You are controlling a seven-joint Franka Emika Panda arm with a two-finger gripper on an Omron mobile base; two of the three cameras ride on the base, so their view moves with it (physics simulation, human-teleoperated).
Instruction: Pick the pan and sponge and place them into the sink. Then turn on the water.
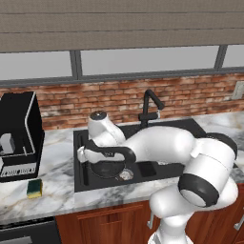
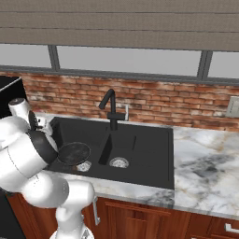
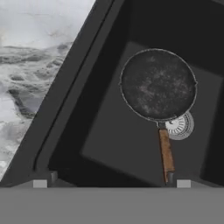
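The black pan (image 3: 157, 84) lies flat on the floor of the sink's (image 3: 105, 144) left basin, partly covering the silver drain. Its brown handle (image 3: 166, 153) points toward my hand. The pan (image 1: 108, 168) also appears under my wrist and in the right base view (image 2: 73, 153). My gripper (image 3: 111, 183) hovers over the basin's left side (image 1: 82, 155), open and holding nothing; the handle's end lies just beside one fingertip (image 3: 183, 183). The yellow and green sponge (image 1: 34, 188) rests on the marble counter left of the sink (image 1: 171, 128). No stream comes from the black faucet (image 1: 150, 107).
A black box-shaped appliance (image 1: 19, 133) stands on the counter at far left, behind the sponge. The right basin (image 2: 144, 144) holds nothing but its drain (image 2: 119, 162). A brick wall and window run behind the faucet (image 2: 110, 109). Marble counter stretches to the right (image 2: 205, 163).
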